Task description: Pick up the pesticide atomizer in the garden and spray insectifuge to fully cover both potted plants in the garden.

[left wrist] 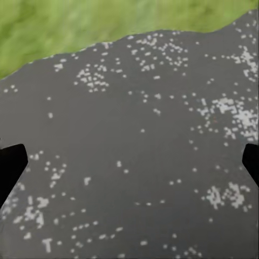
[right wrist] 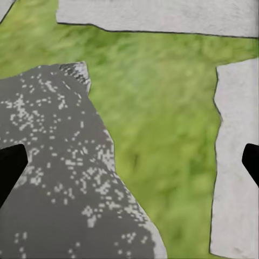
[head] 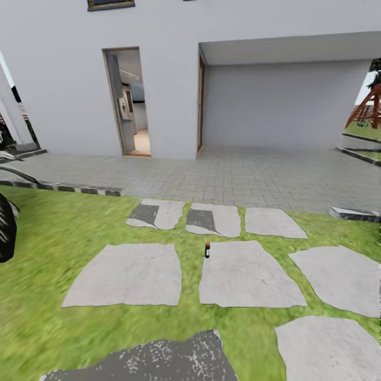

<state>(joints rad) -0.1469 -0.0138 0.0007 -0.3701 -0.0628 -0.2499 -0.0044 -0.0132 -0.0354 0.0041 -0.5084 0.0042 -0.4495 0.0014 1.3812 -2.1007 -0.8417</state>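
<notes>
The atomizer (head: 207, 250) stands upright at the centre of the head view, on the left edge of a pale slab (head: 127, 275). Each wrist view shows dark fingertips at both side edges, so the left tool (left wrist: 129, 162) and right tool (right wrist: 129, 162) are spread wide and hold nothing. The left tool is over a dark speckled slab (left wrist: 135, 162), and the right one is over that slab's edge and grass.

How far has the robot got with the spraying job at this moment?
Nothing looks done yet. The small dark atomizer with a red cap stands untouched on the left edge of a pale grey paving slab, ahead of the robot. Both wrist cameras look down on lawn and paving. Left: reach it, grasp it, spray both plants.
</notes>
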